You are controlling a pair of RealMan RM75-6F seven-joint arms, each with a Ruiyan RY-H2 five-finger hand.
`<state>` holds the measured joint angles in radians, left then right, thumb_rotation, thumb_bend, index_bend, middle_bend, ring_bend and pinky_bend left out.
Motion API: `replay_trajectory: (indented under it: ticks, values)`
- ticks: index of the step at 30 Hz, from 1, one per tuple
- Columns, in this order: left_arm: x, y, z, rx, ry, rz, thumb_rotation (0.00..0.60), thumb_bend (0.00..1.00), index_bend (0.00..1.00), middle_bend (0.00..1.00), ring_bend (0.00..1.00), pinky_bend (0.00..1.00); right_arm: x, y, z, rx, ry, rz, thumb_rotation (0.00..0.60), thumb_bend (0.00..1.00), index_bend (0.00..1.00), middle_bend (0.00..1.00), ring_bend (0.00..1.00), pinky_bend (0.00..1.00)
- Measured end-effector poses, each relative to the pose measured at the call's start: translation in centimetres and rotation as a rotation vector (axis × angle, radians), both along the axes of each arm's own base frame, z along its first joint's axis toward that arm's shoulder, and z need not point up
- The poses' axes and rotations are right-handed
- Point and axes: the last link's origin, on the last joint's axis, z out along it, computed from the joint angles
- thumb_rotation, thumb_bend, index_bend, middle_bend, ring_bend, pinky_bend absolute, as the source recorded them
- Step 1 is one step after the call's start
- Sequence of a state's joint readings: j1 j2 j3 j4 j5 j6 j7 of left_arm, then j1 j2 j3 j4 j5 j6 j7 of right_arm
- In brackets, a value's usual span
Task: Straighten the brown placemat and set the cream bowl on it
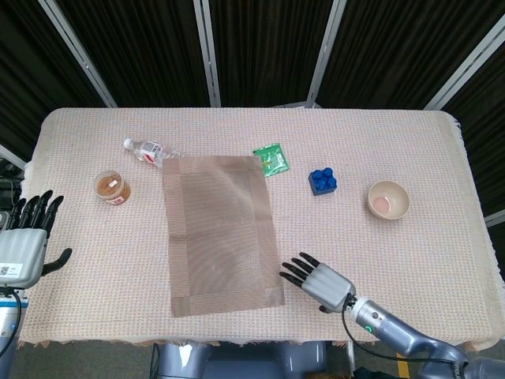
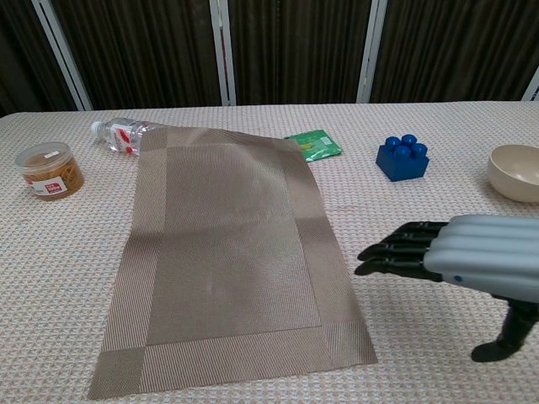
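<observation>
brown placemat [image 1: 221, 234] lying skewed mid-worktop | cream bowl [image 1: 388, 199] far right, well apart | right hand [image 1: 318, 278] fingers spread, empty, just beside mat's near right corner | left hand [image 1: 25, 245] seen in head view only, empty, spread

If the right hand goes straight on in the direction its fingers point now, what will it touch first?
Most likely the brown placemat: the right hand is open, fingers aimed at the mat's near right edge, just short of it. Its height above the table is unclear.
</observation>
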<state>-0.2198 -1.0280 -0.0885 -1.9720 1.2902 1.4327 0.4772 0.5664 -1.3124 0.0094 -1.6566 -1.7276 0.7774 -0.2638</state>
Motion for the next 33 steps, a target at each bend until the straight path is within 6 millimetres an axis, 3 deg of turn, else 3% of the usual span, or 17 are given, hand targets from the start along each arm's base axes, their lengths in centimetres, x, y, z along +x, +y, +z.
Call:
replay_trajectory:
  ticks: [8, 17, 33]
  values:
    - [-0.1, -0.3, -0.2, -0.015, 0.048, 0.022, 0.600, 0.22, 0.00, 0.00, 0.00, 0.00, 2.8, -0.7, -3.6, 0.031, -0.011, 0.025, 0.600, 0.04, 0.05, 0.00, 0.00, 0.00]
    - [0.0, -0.3, -0.1, -0.001, 0.016, 0.023, 0.600, 0.22, 0.00, 0.00, 0.00, 0.00, 5.1, -0.4, -5.4, 0.042, -0.023, 0.069, 0.600, 0.04, 0.06, 0.00, 0.00, 0.00]
    - [0.0, -0.3, -0.1, -0.021, -0.006, 0.027, 0.600, 0.23, 0.00, 0.00, 0.00, 0.00, 5.8, -0.6, -7.0, 0.023, -0.022, 0.078, 0.600, 0.04, 0.07, 0.00, 0.00, 0.00]
